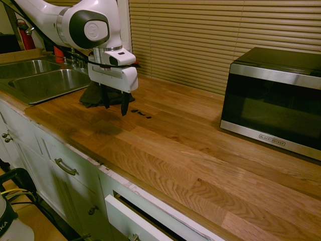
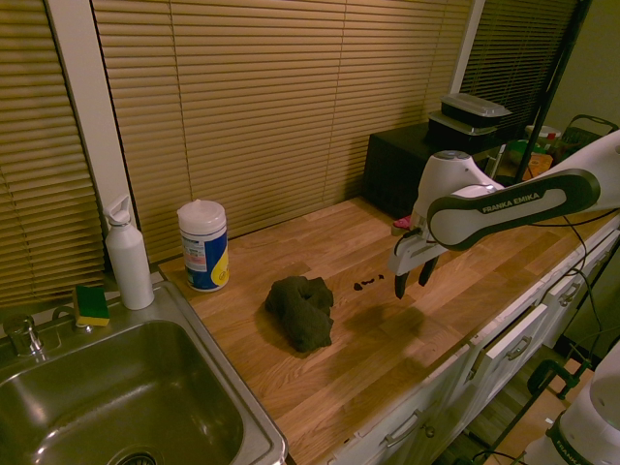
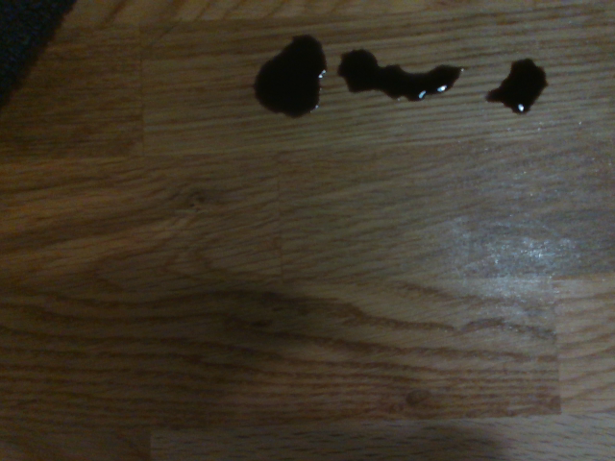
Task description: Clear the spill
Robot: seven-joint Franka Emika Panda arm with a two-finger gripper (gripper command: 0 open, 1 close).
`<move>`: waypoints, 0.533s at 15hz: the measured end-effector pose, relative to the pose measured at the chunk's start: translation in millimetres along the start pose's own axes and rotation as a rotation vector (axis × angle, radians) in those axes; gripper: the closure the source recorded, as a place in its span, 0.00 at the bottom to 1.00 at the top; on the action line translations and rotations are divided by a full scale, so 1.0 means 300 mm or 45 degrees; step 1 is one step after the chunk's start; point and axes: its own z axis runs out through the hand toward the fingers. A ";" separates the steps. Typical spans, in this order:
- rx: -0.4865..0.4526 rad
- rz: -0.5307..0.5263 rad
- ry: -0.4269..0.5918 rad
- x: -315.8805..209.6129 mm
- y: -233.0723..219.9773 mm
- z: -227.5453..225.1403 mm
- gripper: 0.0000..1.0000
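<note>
One long oak-plank worktop carries everything: a black-and-steel microwave oven at one end, a stainless double sink at the other. Next in size, the white arm's two-finger tool hangs pointing down above the wood, its dark fingers apart and empty. A crumpled dark brown-black cloth lies on the worktop between sink and tool, untouched. A white tub of wipes with a blue-yellow label and a white spray bottle stand by the blinds, well apart from the work. Smallest: the spill, glossy black liquid in a short row, just beside the cloth on the side away from the sink; the tool hovers near it, slightly toward the worktop's front edge. Wrist view resolves three wet patches: a rounded blob, a thin streak, a small drop, each with specular highlights, so likely undried. Judgement: step in hand is fetching the cloth. Advise grasping a raised fold at its top, then dragging it along the row in one pass rather than dabbing, to avoid smearing.
</note>
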 end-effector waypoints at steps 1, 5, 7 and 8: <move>0.002 0.002 -0.002 0.000 -0.001 0.001 0.00; 0.035 -0.005 0.018 -0.010 -0.036 -0.002 0.00; 0.076 -0.039 0.035 -0.042 -0.088 -0.019 0.00; 0.101 -0.062 0.049 -0.063 -0.120 -0.036 0.00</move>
